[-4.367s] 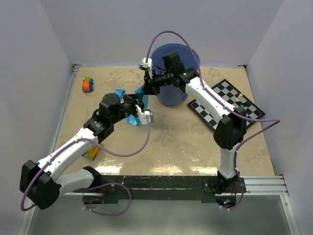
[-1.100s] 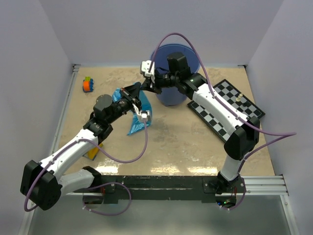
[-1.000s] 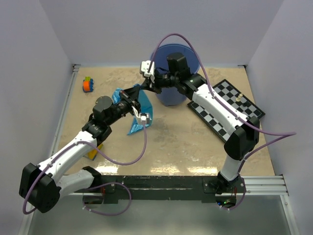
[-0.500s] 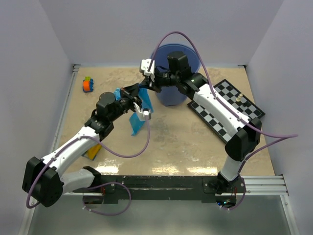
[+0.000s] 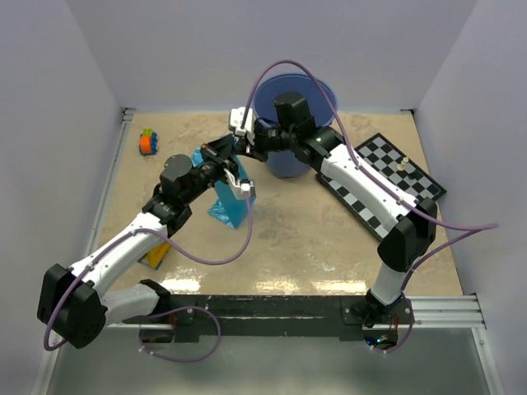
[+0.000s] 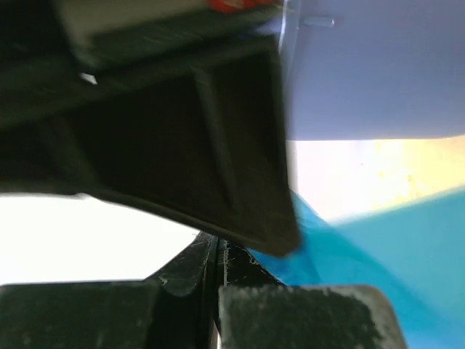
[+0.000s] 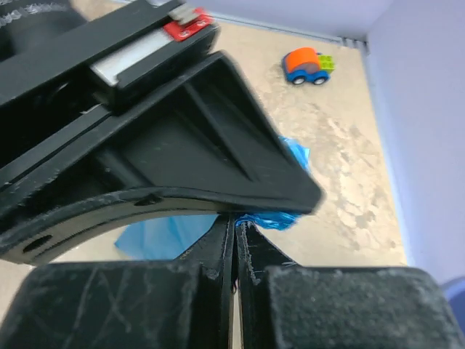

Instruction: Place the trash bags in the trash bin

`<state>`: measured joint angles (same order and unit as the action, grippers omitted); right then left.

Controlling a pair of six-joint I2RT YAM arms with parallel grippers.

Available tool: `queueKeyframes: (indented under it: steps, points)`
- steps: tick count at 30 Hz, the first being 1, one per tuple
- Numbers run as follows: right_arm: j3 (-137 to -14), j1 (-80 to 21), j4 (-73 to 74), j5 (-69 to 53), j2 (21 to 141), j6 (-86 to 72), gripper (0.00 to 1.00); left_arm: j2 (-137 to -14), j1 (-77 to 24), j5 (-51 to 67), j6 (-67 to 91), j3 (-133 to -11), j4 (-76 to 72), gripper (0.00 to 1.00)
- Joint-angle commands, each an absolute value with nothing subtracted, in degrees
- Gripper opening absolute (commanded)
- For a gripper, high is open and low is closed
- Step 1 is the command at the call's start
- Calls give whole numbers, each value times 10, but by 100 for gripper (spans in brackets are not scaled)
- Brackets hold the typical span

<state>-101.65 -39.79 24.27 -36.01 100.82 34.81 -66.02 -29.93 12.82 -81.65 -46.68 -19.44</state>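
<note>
Sitting near the left wall, a toy car (image 5: 148, 141) is well apart from the rest. Part of a raised trash bag (image 5: 200, 156) shows just left of the meeting grippers. Below them the same trash bag (image 5: 229, 207) hangs from the left gripper (image 5: 234, 158), whose jaws are closed on its top. The right gripper (image 5: 242, 150) is closed too; it appears to pinch film. Behind stands the trash bin (image 5: 323, 86), the bag outside it, its inside mostly hidden by the right arm. A chessboard (image 5: 387, 177) lies farthest right. Both wrist views show film meeting the closed fingertips.
</note>
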Motion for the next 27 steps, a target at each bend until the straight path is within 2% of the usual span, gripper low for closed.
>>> queueKeyframes:
  steps: [1,5,8,12,16,19,22,27]
  points:
    - [-1064,-396,185,-352,983,329,0,-647,-307,140,-804,-470,-110,0]
    - [-992,-395,170,-263,991,353,0,-620,-312,148,-815,-479,-87,0]
    - [-963,-395,162,-255,983,355,0,-627,-311,152,-817,-514,-73,0]
    - [-992,-402,227,-349,971,399,0,-656,-311,146,-826,-535,-113,0]
    - [-1060,-399,209,-392,960,342,0,-685,-308,129,-844,-537,-72,0]
    - [-1077,-399,198,-338,969,349,0,-664,-307,149,-854,-508,-40,0]
    - [-1037,-397,183,-259,983,362,0,-625,-309,182,-856,-486,-53,0]
    - [-981,-403,198,-263,988,375,0,-620,-309,191,-838,-510,-123,0]
